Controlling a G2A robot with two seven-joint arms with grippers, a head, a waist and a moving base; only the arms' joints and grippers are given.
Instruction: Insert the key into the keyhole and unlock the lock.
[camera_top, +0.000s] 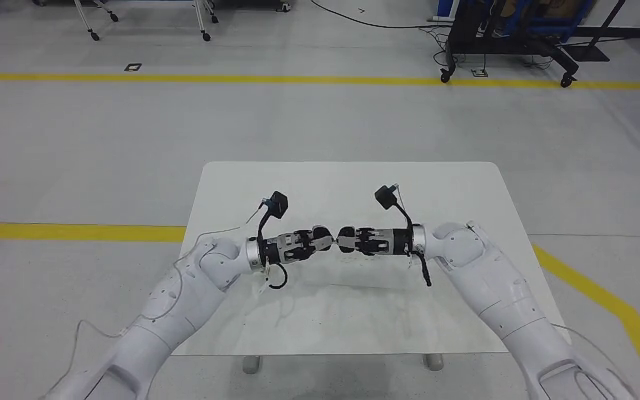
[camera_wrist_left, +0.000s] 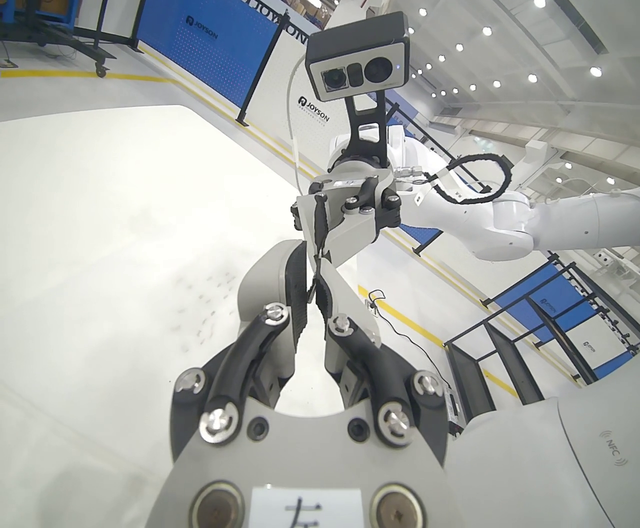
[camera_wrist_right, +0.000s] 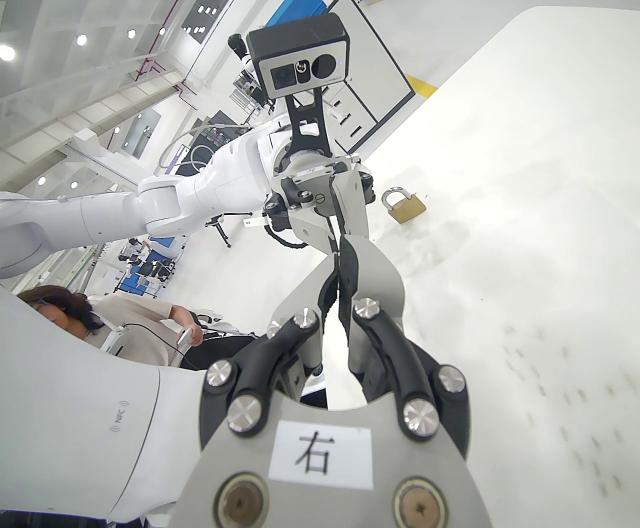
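The brass padlock (camera_wrist_right: 404, 206) lay flat on the white surface (camera_top: 450, 200). Above the surface's middle, the left gripper (camera_wrist_left: 316, 280) and right gripper (camera_wrist_right: 339, 262) met tip to tip, both pairs of fingers (camera_wrist_left: 270, 280) clenched. Whether they pinched a key I cannot tell.

Bright, even light pours down from rows of round ceiling lamps (camera_wrist_left: 532, 78), washing the white surface (camera_top: 450, 200) and pale floor (camera_top: 300, 120) close to glare, while both wrist views bow straight lines outward towards their edges as a fisheye lens does.
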